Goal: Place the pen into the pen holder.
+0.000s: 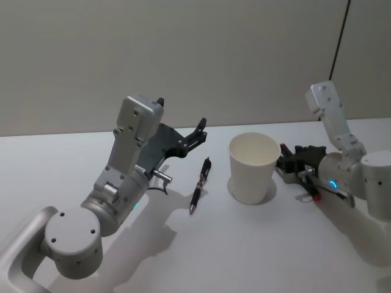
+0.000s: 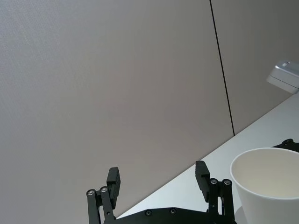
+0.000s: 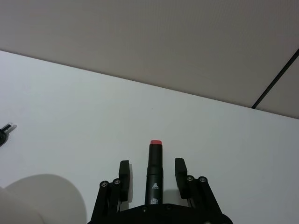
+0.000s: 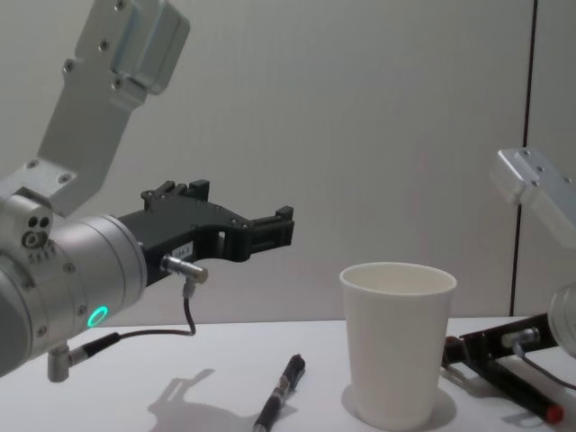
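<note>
The pen (image 1: 200,183) lies centre frame on the counter (image 1: 275,244), just left of the cup (image 1: 252,168). The left gripper (image 1: 200,131) hovers above the pen's far end, jaws apart. It should descend and straddle the barrel crosswise at mid-length. The right gripper (image 3: 152,164) rests right of the cup, jaws apart.

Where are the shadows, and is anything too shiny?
Head view: soft grey shadows on the table by the base of the cup and beside the left arm. Chest view: a faint shadow left of the pen, below the left gripper. No harsh glare in either.

pen (image 1: 200,185) lies left of pen holder (image 1: 253,166) — on table (image 1: 183,256).
</note>
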Motion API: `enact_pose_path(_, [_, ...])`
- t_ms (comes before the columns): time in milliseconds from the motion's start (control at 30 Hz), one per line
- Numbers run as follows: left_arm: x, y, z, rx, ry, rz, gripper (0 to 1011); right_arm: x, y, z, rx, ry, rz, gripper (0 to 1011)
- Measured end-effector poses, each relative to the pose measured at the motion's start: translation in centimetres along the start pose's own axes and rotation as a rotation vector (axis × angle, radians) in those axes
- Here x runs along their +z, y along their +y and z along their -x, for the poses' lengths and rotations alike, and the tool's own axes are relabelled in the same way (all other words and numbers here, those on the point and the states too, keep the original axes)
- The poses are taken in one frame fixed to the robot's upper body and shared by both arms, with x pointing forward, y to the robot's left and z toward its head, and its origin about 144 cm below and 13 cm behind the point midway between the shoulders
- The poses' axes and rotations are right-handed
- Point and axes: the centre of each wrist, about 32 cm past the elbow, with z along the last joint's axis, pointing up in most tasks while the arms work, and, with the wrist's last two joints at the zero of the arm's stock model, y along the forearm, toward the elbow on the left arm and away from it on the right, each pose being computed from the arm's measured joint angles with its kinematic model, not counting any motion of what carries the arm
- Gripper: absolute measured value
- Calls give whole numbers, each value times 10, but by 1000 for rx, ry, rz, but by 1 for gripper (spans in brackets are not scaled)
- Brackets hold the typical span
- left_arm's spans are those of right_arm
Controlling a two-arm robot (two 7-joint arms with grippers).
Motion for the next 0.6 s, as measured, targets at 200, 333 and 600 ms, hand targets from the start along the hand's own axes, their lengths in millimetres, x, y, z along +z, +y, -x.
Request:
enact_pose_path(200, [0,0,0,0,0,0,1003,0,0,0,-1,0,1,553])
enact_pose_path(333, [0,0,0,0,0,0,1003,0,0,0,-1,0,1,527])
enact_pose_path(600, [0,0,0,0,0,0,1003,0,0,0,-1,0,2,476])
